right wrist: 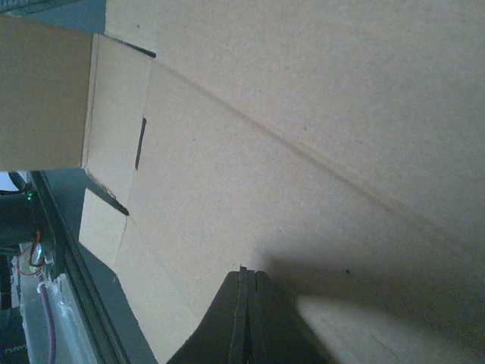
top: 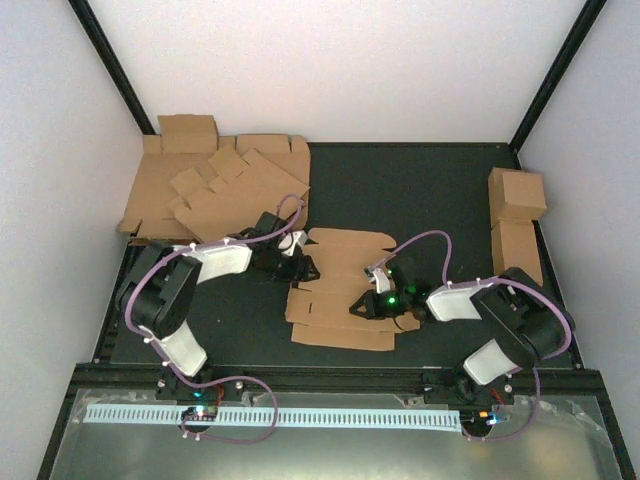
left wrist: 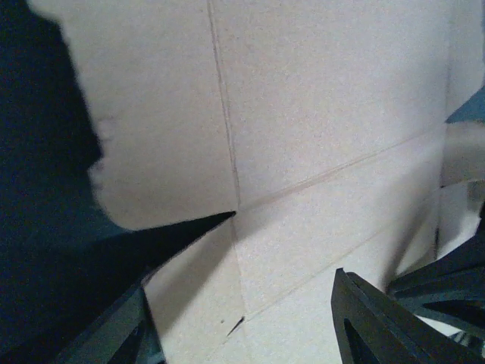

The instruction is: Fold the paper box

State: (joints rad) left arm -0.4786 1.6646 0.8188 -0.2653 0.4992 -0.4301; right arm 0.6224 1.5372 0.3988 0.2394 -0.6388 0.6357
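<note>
Top external shows us the paper box [top: 338, 335] flat at mid-table. Our left gripper [top: 297, 268] is spread at its ten o'clock edge, and our right gripper [top: 366, 304] is pressed together, merely pushing down — so we judge the sheet could skid.

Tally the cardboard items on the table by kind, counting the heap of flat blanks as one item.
Flat brown die-cut cardboard sheet in the middle: 1
Folded brown cardboard cartons: 2, both at the right
Heap of flat brown cardboard blanks: 1, its sheets cannot be counted
Total: 4
</note>
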